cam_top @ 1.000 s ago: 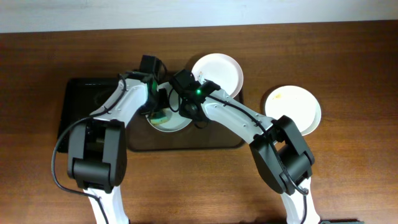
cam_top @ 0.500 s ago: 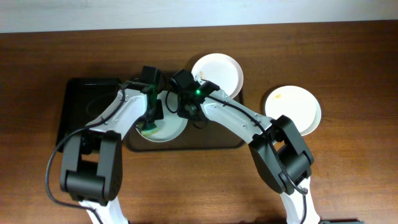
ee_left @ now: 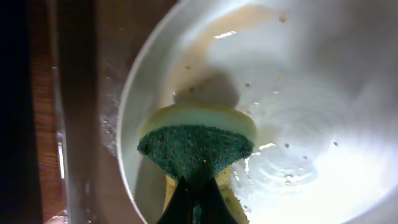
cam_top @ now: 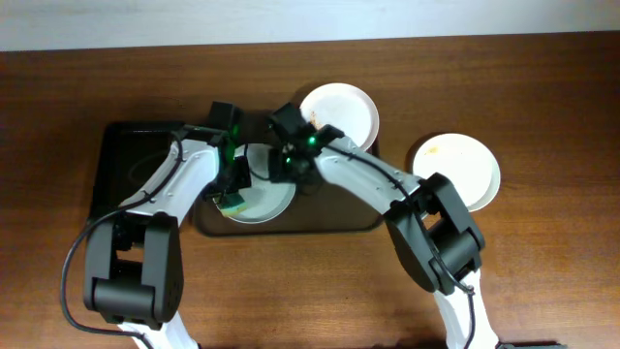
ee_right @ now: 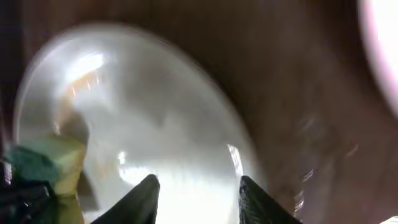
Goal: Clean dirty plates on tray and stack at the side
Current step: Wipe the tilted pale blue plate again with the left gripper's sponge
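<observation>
Across the tray (cam_top: pixel 334 218), left arm (cam_top: pixel 165 184) and right arm (cam_top: pixel 368 179) bend inward over one dirty plate (cam_top: pixel 269 202) lying there. Left gripper (ee_left: pixel 193 196) clenches a sponge (ee_left: pixel 196 149) against it; right gripper (ee_right: pixel 199 196) hovers, fingers spread

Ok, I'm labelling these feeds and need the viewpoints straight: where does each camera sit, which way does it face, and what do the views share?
Overhead: fixed above the table, facing straight down on the tray; both arms show.
Left wrist: on the left arm, facing down past the left gripper, shut on a sponge against a plate.
Right wrist: on the right arm, facing down onto the same plate; the open right gripper shows at the bottom.
Shared: all three show that plate and sponge.
</observation>
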Available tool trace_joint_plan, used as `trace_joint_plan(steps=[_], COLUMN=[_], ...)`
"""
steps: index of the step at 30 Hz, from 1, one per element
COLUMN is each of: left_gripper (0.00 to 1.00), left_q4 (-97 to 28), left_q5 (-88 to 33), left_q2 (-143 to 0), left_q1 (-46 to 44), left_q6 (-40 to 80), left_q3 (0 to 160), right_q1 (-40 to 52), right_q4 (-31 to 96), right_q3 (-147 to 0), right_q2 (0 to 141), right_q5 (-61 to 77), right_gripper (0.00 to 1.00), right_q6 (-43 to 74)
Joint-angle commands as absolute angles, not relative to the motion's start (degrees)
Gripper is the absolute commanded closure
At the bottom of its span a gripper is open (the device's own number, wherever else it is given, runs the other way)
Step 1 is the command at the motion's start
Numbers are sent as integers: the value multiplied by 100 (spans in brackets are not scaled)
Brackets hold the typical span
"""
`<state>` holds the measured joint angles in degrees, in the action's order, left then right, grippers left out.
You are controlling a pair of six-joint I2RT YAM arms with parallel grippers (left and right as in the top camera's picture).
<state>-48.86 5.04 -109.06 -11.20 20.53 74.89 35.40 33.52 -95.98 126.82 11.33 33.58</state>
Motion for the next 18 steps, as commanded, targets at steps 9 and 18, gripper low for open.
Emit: trace_joint_plan(steps=[9,18], left_gripper=[99,99], left_q4=[-4777,-4635], left_q5=[381,104], left_q2=[-10700,-10700], left_q1=[-1052,-1031], left_q6=[1568,792], left_q3=[7489,7489], right_q1=[3087,3223], right_q4=[3470,3728], right_q3=[-10106,-10012], right_q2=[13100,13426], right_q5=[2102,1514], right_gripper=[54,96], right_q6=[1389,3024])
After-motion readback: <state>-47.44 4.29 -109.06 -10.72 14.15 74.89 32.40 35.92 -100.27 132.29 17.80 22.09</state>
